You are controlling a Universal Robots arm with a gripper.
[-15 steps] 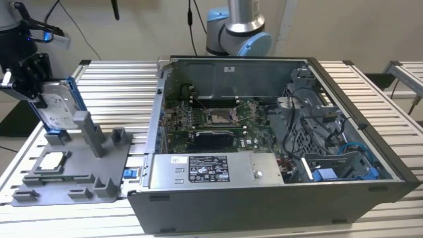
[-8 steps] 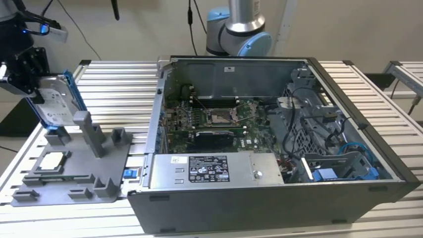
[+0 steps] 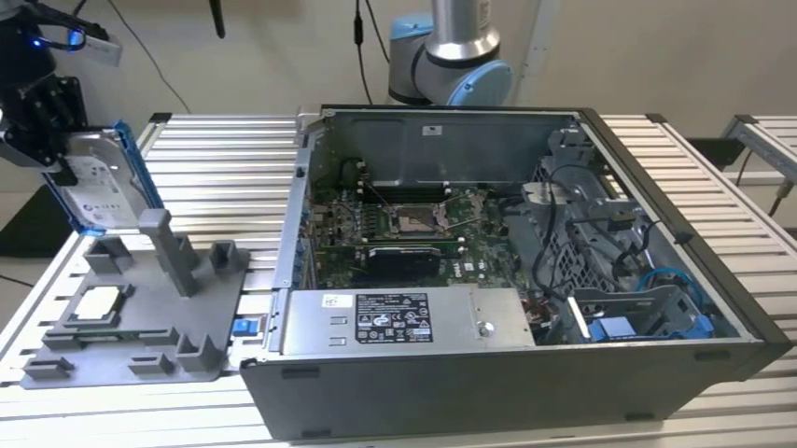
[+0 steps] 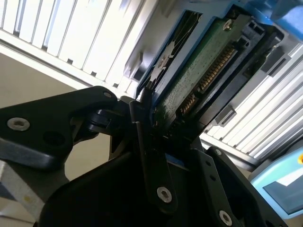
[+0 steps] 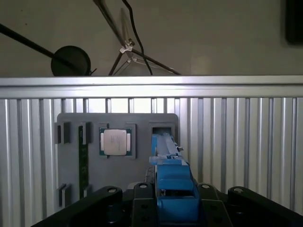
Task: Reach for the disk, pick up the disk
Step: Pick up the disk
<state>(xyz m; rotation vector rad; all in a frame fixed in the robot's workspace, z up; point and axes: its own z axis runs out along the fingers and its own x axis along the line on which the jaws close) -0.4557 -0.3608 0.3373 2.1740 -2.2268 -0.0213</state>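
One disk [image 3: 103, 191] is clenched in my tool [image 3: 56, 140]. It stands on edge with its blue bracket outward, just above the gray holder's [image 3: 137, 317] corner at the exterior view's left. I cannot tell whether its lower edge touches the holder. In the second wrist view my fingers [image 4: 151, 156] clamp its end. A square processor chip [image 3: 97, 303] lies on the holder. Beside the holder, toward the exterior view's right, the open computer case [image 3: 498, 392] stands on the same table [image 3: 224, 159].
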